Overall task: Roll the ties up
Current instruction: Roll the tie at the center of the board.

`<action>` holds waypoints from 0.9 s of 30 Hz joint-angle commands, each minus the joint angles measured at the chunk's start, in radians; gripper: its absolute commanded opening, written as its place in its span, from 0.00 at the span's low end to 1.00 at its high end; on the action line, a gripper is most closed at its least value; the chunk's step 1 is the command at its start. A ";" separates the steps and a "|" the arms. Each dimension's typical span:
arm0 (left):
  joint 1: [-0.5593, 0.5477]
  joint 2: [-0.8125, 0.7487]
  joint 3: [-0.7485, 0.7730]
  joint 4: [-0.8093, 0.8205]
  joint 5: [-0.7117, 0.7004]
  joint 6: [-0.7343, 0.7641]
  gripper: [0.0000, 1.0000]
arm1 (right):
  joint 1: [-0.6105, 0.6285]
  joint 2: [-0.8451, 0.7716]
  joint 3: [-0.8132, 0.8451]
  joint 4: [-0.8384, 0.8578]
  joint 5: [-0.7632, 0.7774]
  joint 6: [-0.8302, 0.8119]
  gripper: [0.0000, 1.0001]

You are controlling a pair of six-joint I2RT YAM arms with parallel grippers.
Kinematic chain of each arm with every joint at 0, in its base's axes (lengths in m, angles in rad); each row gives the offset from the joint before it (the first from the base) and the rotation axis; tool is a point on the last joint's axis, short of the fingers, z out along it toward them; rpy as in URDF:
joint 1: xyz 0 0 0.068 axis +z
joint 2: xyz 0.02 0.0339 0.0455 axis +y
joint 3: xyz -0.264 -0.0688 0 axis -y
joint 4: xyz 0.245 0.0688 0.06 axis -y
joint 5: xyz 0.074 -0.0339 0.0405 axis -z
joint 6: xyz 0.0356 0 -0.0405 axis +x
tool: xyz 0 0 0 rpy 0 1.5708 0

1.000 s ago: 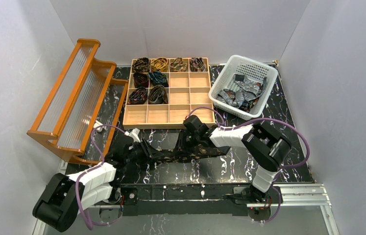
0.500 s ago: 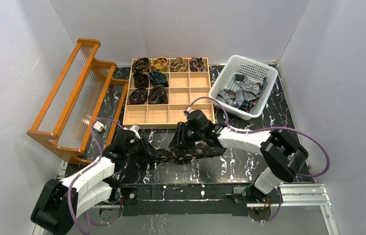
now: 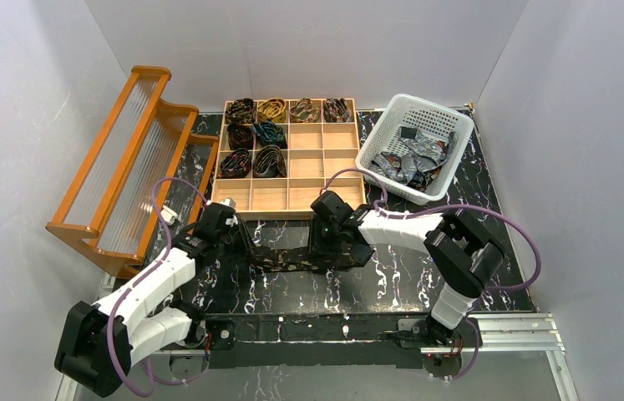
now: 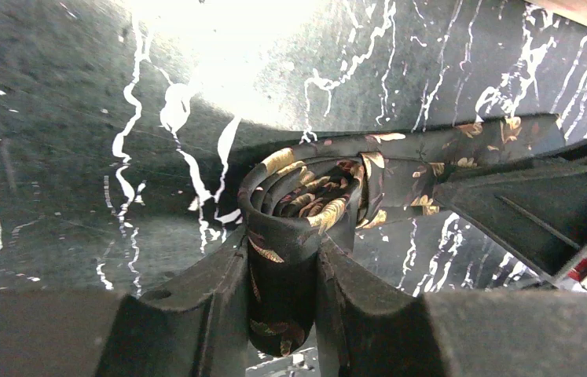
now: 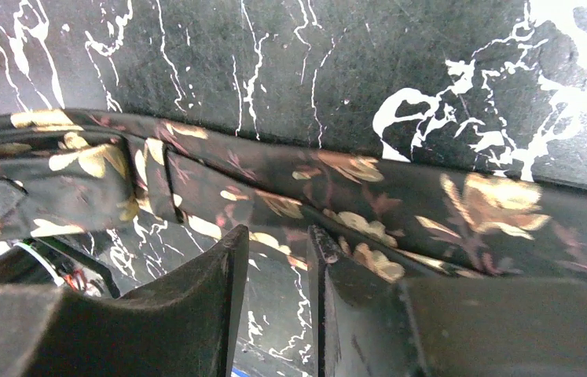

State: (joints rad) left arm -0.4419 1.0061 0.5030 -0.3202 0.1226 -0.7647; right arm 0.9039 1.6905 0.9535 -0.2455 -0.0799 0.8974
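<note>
Tie [image 3: 285, 260] runs left-right, apparently taut.

Black marbled table [image 3: 500, 267], wooden rack [image 3: 124, 167] left, compartment tray [image 3: 291, 213], white basket [image 3: 461, 154] (far right), dark tie [image 3: 291, 259] in front

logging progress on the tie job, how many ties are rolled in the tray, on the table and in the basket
rolled ties in the wooden tray: 8
tie on the table, partly coiled: 1
loose ties in the white basket: tangled, cannot count
total countable: 9
</note>
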 commanded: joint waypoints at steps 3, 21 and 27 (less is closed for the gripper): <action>-0.028 0.034 0.113 -0.195 -0.198 0.091 0.27 | 0.002 -0.059 0.034 -0.007 0.022 -0.022 0.43; -0.318 0.185 0.314 -0.395 -0.650 -0.008 0.27 | 0.001 -0.106 0.038 -0.036 0.110 -0.013 0.48; -0.383 0.248 0.350 -0.422 -0.711 -0.025 0.29 | -0.004 -0.129 0.017 -0.043 0.149 0.015 0.49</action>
State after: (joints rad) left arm -0.7902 1.2232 0.8143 -0.6811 -0.4767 -0.7624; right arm 0.9039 1.6135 0.9611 -0.2749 0.0185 0.8909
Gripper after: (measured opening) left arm 0.288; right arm 0.489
